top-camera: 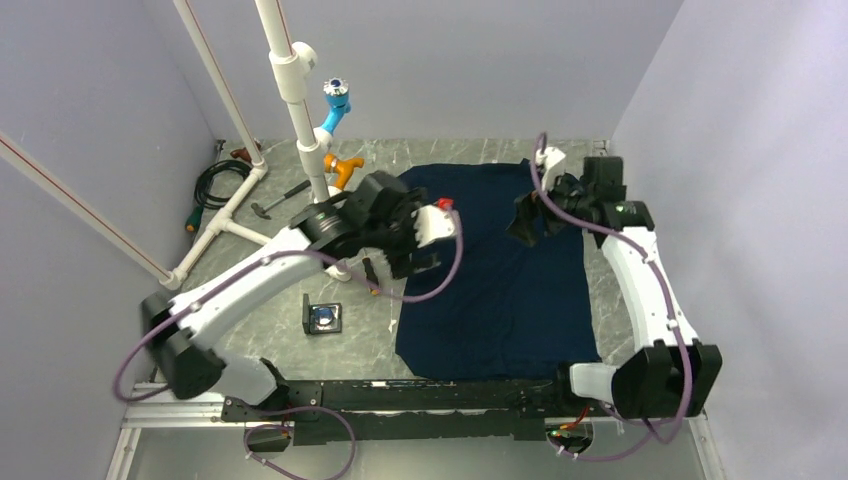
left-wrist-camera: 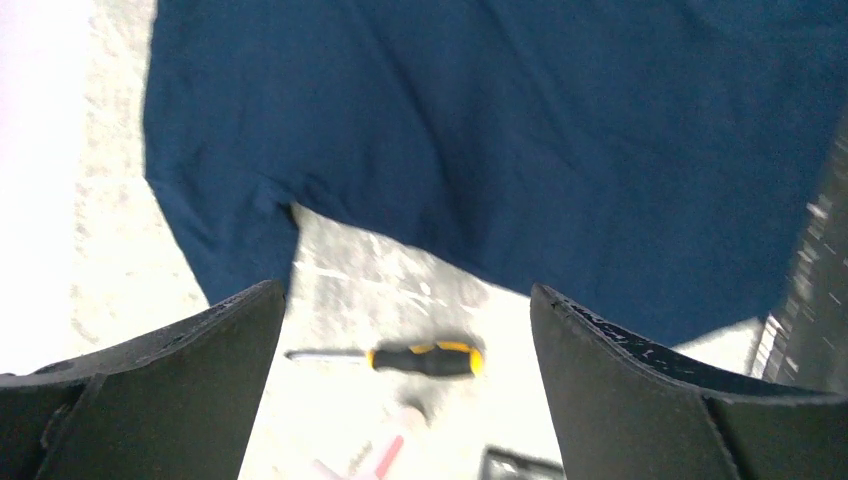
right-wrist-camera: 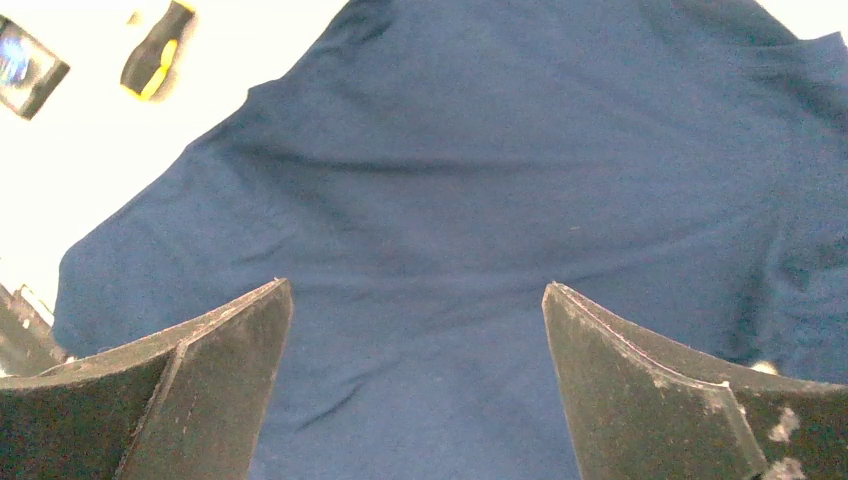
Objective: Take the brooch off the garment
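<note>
spotted the likely brooch (top-camera: pixel 324 318) in a black tray (top-camera: pixel 308 315) left of the garment (top-camera: pixel 500 280), nearer left gripper (left-wrist-camera: pixel 405 300) than right gripper (right-wrist-camera: pixel 418 295); found both spread wide, empty.

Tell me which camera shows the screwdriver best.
Left wrist: the screwdriver lies whole, shaft and black-and-yellow handle, on the table just off the edge of the T-shirt. Right wrist catches only its handle, top left. Top external shows it small, dark and hard to make out.
</note>
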`<act>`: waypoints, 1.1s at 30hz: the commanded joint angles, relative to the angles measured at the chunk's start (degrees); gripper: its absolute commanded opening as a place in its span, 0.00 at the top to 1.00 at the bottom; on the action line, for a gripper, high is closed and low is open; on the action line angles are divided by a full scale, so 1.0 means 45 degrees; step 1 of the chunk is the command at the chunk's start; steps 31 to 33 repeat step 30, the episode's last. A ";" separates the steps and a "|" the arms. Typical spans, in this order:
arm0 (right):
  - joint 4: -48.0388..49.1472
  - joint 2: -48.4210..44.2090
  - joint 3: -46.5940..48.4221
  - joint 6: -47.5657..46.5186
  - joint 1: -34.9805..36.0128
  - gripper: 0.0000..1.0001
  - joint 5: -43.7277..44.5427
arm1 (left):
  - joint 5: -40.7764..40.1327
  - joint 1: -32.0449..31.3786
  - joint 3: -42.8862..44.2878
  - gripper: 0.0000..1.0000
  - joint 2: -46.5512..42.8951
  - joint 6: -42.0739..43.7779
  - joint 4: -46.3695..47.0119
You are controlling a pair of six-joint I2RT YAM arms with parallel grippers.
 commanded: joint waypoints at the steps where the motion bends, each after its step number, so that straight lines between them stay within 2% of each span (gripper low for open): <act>1: -0.0134 -0.1121 -0.1287 0.0146 0.1556 0.00 0.1300 | 0.2066 0.0950 -0.2313 0.01 -0.2924 0.0041 -0.0310; 4: -0.0129 -0.1620 -0.1715 0.0352 0.1976 0.00 0.1617 | 0.3427 0.2529 -0.2930 0.00 -0.4362 -0.0218 -0.0868; 9: 0.0167 -0.2529 -0.2235 0.0529 0.2013 0.00 0.2499 | 0.3737 0.4475 -0.4298 0.01 -0.7125 -0.0613 -0.0861; 14: 0.0944 -0.4063 -0.3144 0.0818 0.2013 0.00 0.3817 | 0.3115 0.7552 -0.5276 0.00 -0.9844 -0.1751 -0.0558; 18: 0.1791 -0.5473 -0.4090 0.1168 0.1976 0.00 0.5173 | 0.1531 0.9245 -0.6285 0.01 -1.1657 -0.2374 -0.0052; 23: 0.2709 -0.6325 -0.5115 0.1922 0.1777 0.00 0.5757 | -0.0239 1.0485 -0.7363 0.01 -1.2692 -0.2931 0.0335; 27: 0.2785 -0.6414 -0.5345 0.2100 0.0987 0.00 0.5053 | -0.0395 1.0828 -0.7537 0.01 -1.2584 -0.3377 0.0415; 33: 0.2516 -0.6442 -0.5183 0.2141 0.0850 0.00 0.4754 | -0.0446 1.1224 -0.7468 0.00 -1.2443 -0.3448 0.0560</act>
